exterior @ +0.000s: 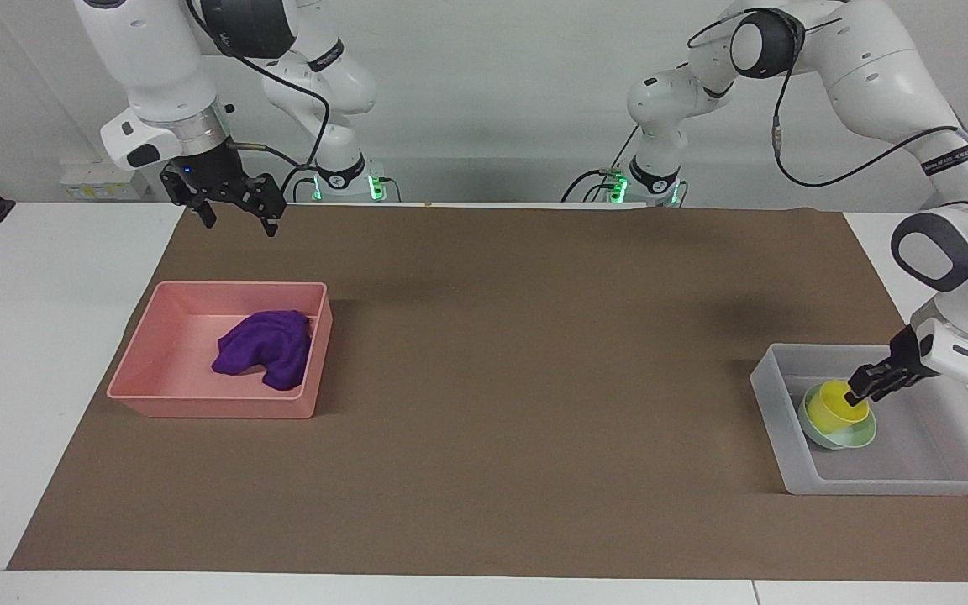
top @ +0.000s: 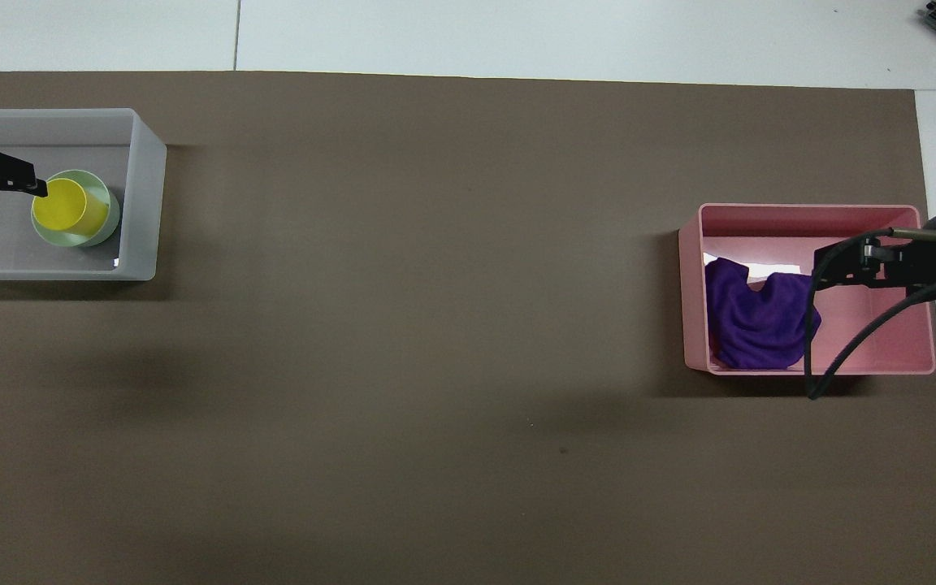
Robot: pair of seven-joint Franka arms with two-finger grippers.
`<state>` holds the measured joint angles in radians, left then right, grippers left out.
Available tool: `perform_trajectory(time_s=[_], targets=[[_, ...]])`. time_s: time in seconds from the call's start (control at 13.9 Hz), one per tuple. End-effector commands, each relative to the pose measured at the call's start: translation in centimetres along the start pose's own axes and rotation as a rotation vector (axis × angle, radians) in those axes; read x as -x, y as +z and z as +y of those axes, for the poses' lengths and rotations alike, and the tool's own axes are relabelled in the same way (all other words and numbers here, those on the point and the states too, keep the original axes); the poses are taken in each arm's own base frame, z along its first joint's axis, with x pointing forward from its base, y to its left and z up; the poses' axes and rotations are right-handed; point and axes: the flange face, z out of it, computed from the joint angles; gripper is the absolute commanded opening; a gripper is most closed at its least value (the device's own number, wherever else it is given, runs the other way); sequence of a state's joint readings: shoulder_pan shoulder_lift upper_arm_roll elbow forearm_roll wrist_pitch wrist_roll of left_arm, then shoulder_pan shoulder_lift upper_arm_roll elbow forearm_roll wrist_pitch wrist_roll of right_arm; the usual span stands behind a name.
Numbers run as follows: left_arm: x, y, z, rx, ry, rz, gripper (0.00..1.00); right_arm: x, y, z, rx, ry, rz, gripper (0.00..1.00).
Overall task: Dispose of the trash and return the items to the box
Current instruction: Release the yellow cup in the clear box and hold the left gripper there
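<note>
The yellow cup stands upright inside the mint-green bowl, and both sit in the translucent box near the tabletop's corner at the left arm's end, on the edge away from the robots. Nesting the cup in the bowl saves floor space in the box and keeps the cup from tipping. The bowl rests on the box floor toward the wall that faces the middle of the tabletop.

The left tool is low inside the box, its fingers spread apart at the cup's rim on the side toward the left arm's end. In the overhead view the left tool's tips lie just beside the cup, with a sliver of space between them, so I judge the cup released and no longer gripped.

The purple rag lies crumpled in the pink tray toward the right arm's end of the tabletop, which apparently serves as the trash bin. The right tool waits, open and empty, raised over the pink tray, well above the rag.

With trash binned and both items boxed, the task looks essentially complete.
</note>
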<state>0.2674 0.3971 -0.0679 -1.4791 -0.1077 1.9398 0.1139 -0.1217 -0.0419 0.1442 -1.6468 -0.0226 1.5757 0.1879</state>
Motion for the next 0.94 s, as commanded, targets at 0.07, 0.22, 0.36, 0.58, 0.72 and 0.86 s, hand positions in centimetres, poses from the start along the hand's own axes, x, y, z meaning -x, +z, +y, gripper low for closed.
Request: perform_trajectory(time_s=[0.07, 0.22, 0.36, 0.58, 0.72, 0.86], targets=[[1.9, -6.6, 6.0, -0.050, 0.108, 0.029, 1.00, 0.6, -0.1, 0.2, -0.020, 0.010, 0.003, 1.00], [4.2, -10.0, 11.3, -0.108, 0.154, 0.006, 1.00, 0.6, -0.1, 0.2, -0.021, 0.010, 0.005, 1.00], [6.1, -12.0, 14.6, -0.115, 0.083, -0.014, 1.00, 0.6, -0.1, 0.2, -0.021, 0.010, 0.005, 1.00], [10.4, -16.6, 17.3, -0.118, 0.109, -0.063, 1.00, 0.6, -0.1, 0.2, -0.020, 0.010, 0.003, 1.00], [12.5, -17.7, 17.0, -0.116, 0.107, -0.087, 1.00, 0.6, -0.1, 0.2, -0.020, 0.010, 0.003, 1.00], [13.7, -17.7, 17.6, -0.116, 0.117, -0.105, 1.00, 0.6, -0.1, 0.2, -0.021, 0.010, 0.005, 1.00]])
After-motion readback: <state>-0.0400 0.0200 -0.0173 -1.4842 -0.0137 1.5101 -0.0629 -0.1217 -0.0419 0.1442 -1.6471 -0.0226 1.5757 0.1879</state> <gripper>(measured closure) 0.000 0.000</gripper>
